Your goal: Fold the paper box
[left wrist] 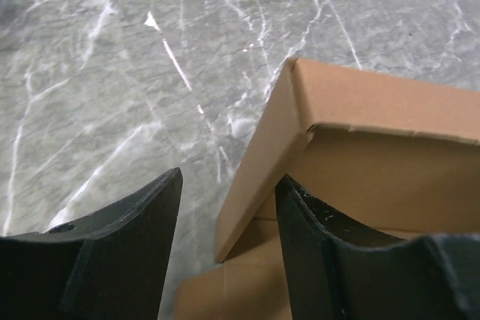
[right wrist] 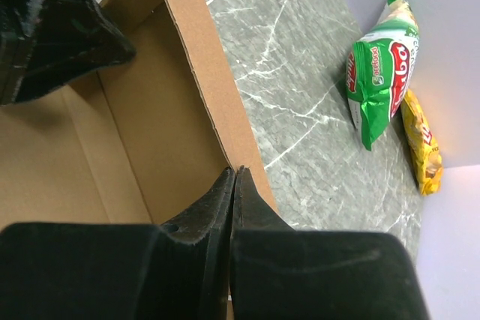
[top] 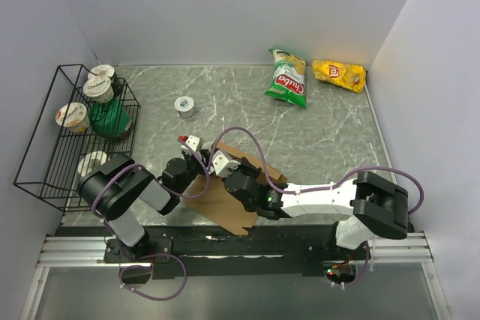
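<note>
Paper box (left wrist: 375, 103), left end effector (left wrist: 229, 177) astride

The top camera sits high above the near edge of the tabletop (top: 330, 133) and looks down and forward, from far enough to take in the whole surface. The left wrist camera sits just behind the left pincer (left wrist: 229, 181). It looks along the fingers, low and very near to one corner of the paper box (left wrist: 375, 148), with tabletop beyond. The right wrist camera looks past the right pincer (right wrist: 234, 174) into the same box, and farther on to the green snack bag (right wrist: 375, 73) and the yellow snack bag (right wrist: 421, 140). All three views share the box. The bags appear in full only in the top and right wrist views.
</note>
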Tool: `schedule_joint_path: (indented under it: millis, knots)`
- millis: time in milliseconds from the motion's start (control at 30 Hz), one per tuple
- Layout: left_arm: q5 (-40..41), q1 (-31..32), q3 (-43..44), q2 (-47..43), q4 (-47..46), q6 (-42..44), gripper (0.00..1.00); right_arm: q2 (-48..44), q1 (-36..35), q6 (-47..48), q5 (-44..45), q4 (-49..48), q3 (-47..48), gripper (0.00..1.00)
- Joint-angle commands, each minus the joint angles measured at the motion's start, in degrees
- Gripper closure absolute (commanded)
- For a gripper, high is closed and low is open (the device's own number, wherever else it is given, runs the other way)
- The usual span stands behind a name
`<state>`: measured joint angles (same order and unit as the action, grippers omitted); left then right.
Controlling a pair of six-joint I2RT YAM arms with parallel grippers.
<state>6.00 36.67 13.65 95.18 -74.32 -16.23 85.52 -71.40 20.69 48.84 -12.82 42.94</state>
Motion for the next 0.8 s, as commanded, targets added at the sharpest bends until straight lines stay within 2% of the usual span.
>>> schedule_joint_path:
  millis: [0, 100, 167, 200, 233, 300, 333, 400, 433, 533, 600, 667, 767]
  knots:
    - [-4.2, -0.3, 2.8, 1.6, -9.2, 0.4, 0.43, 2.7, -1.2, -5.4, -7.1, 13.3, -4.1, 1.0]
    - [-3.8, -0.3, 3.6, 2.6, -9.3, 0.5, 0.53, 2.0, -1.2, -5.7, -6.9, 14.4, -3.7, 1.0]
    - [-3.3, -0.3, 4.1, 2.9, -8.9, 0.6, 0.65, 0.9, -1.1, -6.9, -6.5, 15.7, -3.3, 0.93]
    - [-2.5, -0.3, 4.1, 2.9, -8.5, 0.6, 0.68, 0.3, -1.2, -7.2, -6.5, 16.0, -3.2, 0.87]
    - [-2.0, -0.3, 4.0, 2.9, -8.6, 0.7, 0.71, -0.4, -1.3, -8.0, -6.7, 16.2, -3.1, 0.74]
    - [-0.7, -0.3, 3.6, 3.0, -9.3, 0.8, 0.76, -3.2, -1.1, -9.9, -6.9, 17.6, -3.1, 0.61]
    - [-0.4, -0.3, 3.4, 3.1, -9.7, 1.0, 0.79, -4.1, -1.2, -10.6, -7.1, 18.2, -2.9, 0.51]
    - [0.4, -0.2, 3.0, 3.1, -10.1, 1.3, 0.82, -7.3, -1.1, -12.3, -7.6, 21.1, -2.4, 0.41]
    - [0.7, -0.3, 2.9, 3.1, -10.1, 1.3, 0.82, -8.3, -1.2, -13.9, -8.1, 21.7, -2.1, 0.31]
    - [1.0, -0.2, 2.6, 3.2, -10.1, 1.5, 0.87, -13.1, -1.3, -16.4, -10.0, 23.9, -1.9, 0.18]
    - [2.6, 0.0, 2.4, 2.6, -9.1, 1.4, 0.88, -16.3, -1.5, -19.0, -10.8, 27.3, -0.7, 0.13]
    - [8.0, 0.9, 1.8, 1.1, -7.4, 0.9, 0.9, -19.2, -1.2, -22.4, -10.9, 30.4, 0.9, 0.11]
    - [17.2, 2.9, 0.3, -1.3, -3.8, 0.8, 0.89, -21.4, -0.6, -32.8, -12.6, 38.3, 7.4, 0.08]
